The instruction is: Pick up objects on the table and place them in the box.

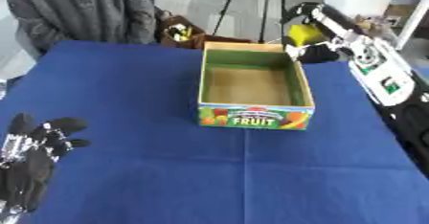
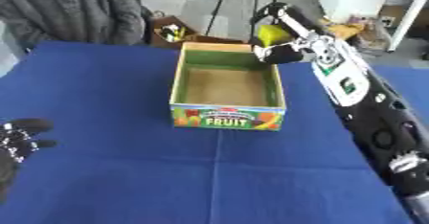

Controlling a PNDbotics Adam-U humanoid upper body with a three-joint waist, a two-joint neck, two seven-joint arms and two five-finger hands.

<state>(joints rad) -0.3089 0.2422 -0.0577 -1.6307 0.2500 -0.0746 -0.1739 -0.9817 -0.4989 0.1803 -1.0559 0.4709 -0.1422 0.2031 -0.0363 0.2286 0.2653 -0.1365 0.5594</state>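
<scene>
Blue tablecloth [image 1: 151, 170], brown bin [image 2: 172, 32] w/ small items behind far edge, tripod legs [image 1: 243, 3] beyond.

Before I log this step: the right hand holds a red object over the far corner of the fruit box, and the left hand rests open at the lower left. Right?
Not quite. The object in the right hand is yellow, not red, as the right eye view shows. The rest holds: it is over the far corner of the fruit box, left hand open at the lower left.

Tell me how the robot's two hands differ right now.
The right hand is raised at the far right corner of the box, curled round a yellow object; the left hand sits low at the near left edge, holding nothing, fingers relaxed and pointing right. Both are black.
</scene>
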